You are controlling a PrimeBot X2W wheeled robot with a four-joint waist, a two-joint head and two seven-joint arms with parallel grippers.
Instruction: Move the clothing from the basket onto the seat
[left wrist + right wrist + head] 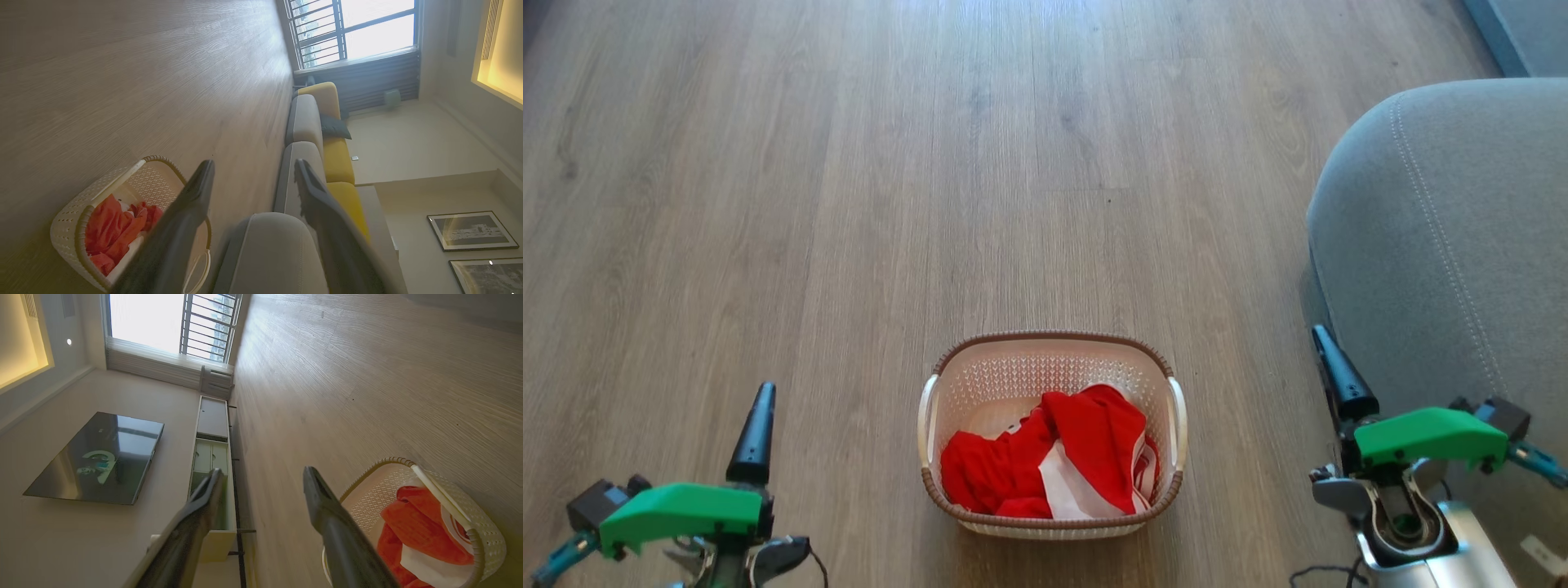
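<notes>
The cream basket [1052, 336] with a brown rim stands on the wood floor straight ahead, close to me. The red clothing [1029, 465] with white panels lies heaped inside it, below the rim. The grey seat [1445, 245] fills the right side, a little apart from the basket. My left gripper [764, 394] hangs at the lower left, well left of the basket; the left wrist view shows this gripper [253, 165] open and empty, with the basket [67, 228], clothing [108, 228] and seat [265, 253] beyond. My right gripper [1323, 336] is beside the seat's front edge, and the right wrist view shows it [263, 473] open, with the basket [488, 539] and clothing [412, 522] to its right.
Bare wood floor [849, 163] stretches ahead and to the left. The couch has yellow backrests [337, 163] and a dark pillow [334, 127]. A low cabinet [212, 457] and a wall-hung screen [98, 457] line the opposite wall. A barred window [359, 28] lies far ahead.
</notes>
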